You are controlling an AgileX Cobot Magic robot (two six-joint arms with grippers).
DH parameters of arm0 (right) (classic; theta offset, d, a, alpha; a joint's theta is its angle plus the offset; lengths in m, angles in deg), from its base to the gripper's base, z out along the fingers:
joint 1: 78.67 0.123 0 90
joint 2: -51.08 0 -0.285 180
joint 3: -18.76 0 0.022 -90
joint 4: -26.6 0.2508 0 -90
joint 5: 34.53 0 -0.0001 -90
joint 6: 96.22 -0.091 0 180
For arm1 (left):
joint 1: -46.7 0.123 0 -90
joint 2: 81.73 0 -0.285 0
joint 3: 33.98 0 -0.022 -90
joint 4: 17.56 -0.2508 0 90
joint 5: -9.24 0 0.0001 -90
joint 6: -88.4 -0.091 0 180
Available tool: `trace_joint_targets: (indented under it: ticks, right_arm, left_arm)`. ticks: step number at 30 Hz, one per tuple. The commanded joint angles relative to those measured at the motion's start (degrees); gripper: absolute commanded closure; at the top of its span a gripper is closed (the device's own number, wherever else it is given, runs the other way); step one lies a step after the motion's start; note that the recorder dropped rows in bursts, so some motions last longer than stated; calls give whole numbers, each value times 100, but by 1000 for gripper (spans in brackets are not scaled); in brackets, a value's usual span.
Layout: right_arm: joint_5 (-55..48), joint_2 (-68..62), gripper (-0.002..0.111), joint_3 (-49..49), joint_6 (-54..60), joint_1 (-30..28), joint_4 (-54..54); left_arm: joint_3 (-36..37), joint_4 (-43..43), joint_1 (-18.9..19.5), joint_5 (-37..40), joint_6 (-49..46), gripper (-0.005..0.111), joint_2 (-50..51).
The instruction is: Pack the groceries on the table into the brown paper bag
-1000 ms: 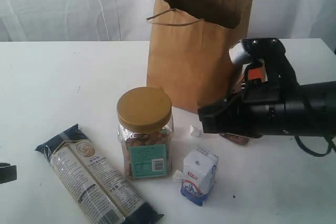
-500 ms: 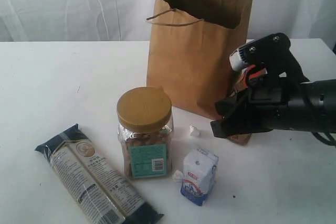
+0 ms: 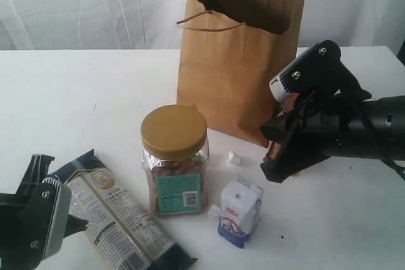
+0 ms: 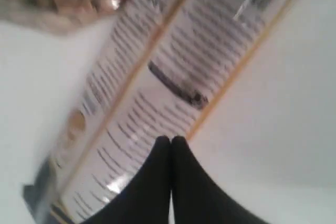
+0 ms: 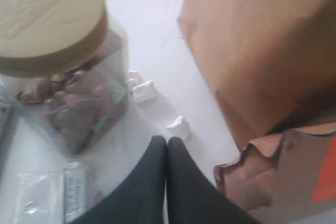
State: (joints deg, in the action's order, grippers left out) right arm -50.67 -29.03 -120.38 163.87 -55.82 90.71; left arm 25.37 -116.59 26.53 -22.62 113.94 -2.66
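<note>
Two closed left fingers [image 4: 153, 182] over the noodle pack [image 4: 173, 72]

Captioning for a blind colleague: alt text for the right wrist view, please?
The right gripper, shut and empty, hangs over the white table between a yellow-lidded clear jar and the brown paper bag. An orange-brown pouch sits beside the bag, and small white crumbs dot the table.
</note>
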Motion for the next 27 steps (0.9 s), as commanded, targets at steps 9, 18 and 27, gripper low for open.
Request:
trace_joint_targets:
  ticks: [9, 18, 27]
  right_arm:
    - [-862, -472, 108, -469, 212, 2, 798]
    - [-1692, -1142, 108, -755, -44, 2, 753]
    - [-1986, -1589, 108, -755, -132, 12, 895]
  left_arm:
    - [-1092, 3307, -857, 956, 3799, 107, 51]
    - [-1119, 2396, -857, -967, 3700, 96, 733]
    - [-1119, 1710, -857, -967, 4245, 42, 733]
